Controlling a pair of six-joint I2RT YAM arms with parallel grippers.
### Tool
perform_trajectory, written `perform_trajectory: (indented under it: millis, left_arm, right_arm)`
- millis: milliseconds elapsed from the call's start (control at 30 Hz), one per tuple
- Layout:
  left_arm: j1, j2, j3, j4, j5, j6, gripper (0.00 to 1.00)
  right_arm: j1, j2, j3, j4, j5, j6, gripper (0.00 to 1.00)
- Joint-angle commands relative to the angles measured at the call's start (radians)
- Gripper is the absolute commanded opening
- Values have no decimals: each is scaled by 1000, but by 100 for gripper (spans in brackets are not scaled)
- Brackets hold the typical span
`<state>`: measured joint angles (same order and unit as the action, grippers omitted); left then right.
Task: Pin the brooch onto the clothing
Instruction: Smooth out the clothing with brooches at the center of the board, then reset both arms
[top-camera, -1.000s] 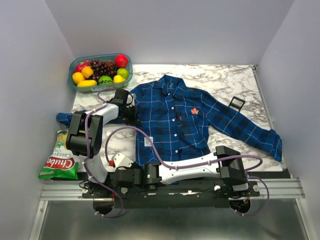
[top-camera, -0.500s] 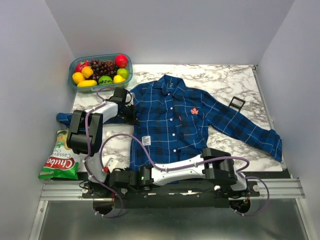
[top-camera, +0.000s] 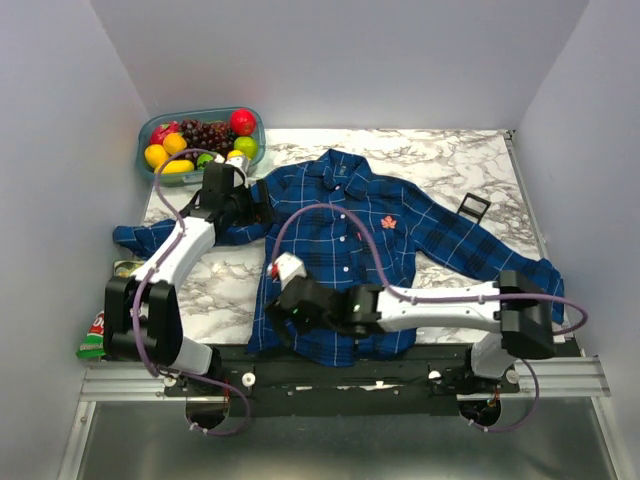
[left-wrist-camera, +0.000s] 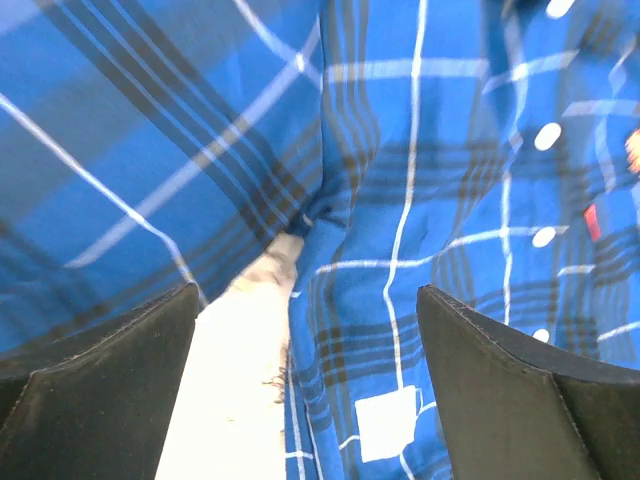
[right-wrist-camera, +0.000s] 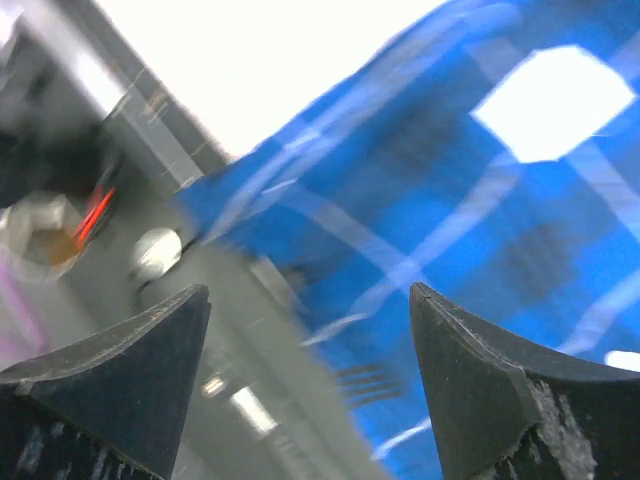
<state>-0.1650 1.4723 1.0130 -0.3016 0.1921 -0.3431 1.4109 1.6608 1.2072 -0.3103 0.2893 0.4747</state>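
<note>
The clothing (top-camera: 340, 250), a blue plaid shirt, lies spread front-up on the marble table (top-camera: 450, 160). The brooch (top-camera: 388, 222), a small salmon-red leaf shape, sits on the shirt's chest and shows as a sliver at the right edge of the left wrist view (left-wrist-camera: 634, 152). My left gripper (top-camera: 262, 212) (left-wrist-camera: 308, 300) is open over the gap between sleeve and body and holds nothing. My right gripper (top-camera: 280, 308) (right-wrist-camera: 309, 292) is open over the shirt's near left hem (right-wrist-camera: 480, 230), beside the metal rail (right-wrist-camera: 150, 330). That view is blurred.
A tub of fruit (top-camera: 200, 140) stands at the back left. A green chips bag (top-camera: 100, 335) lies at the near left edge, partly behind my left arm. A small black square case (top-camera: 474, 207) sits right of the shirt. Grey walls close in three sides.
Both grippers went from shut to open. The right arm unfolded from the near edge, its gripper now over the hem farther right. The left gripper shifted a little toward the back.
</note>
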Motion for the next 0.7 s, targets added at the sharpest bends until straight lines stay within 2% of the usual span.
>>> perform_trajectory:
  millis: [0,200,433,533,667]
  left_arm:
    - [5,-128,-59,65,-111,18,99]
    - [33,-294,-119,70,-28,-54,99]
    - [68,-475,-146,-48,32,-50,99]
    - [70,-539,-134,-85,67,-62,99]
    - [70,-638,-110,-114,55,-80,99]
  right_arm:
    - [-136,-113,-161,92,-9,48,89]
    - [-397,-347,-394,117,-47,97,91]
    - [-748,-702,-586,94,-108,114,95]
    - [-815,-836,-597,13,-61,105,100]
    - [-843,-950,-565,-111,-18,81,100]
